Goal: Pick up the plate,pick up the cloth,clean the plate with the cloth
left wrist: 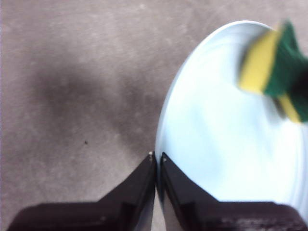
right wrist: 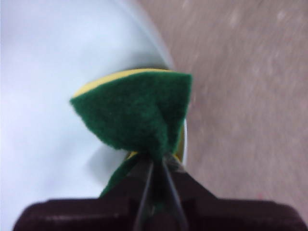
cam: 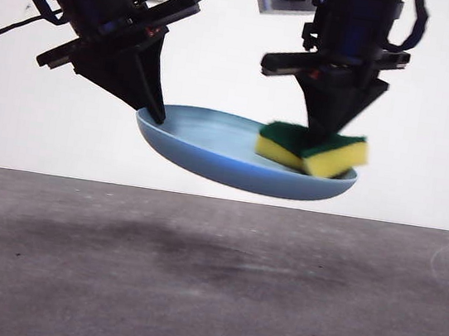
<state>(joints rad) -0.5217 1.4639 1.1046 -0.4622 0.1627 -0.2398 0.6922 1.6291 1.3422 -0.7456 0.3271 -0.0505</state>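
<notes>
A grey, mottled table [cam: 207,291] runs back to a plain white wall [cam: 224,51]. Above it you hold the plate [cam: 211,145], light blue and tilted, clear of the surface. Your left gripper [left wrist: 157,159] pinches its rim at one side, jaws nearly closed on the thin edge. At the opposite side, your right gripper [right wrist: 156,166] squeezes the cloth [cam: 315,150], a yellow sponge with its green face up, against the plate's inside.
</notes>
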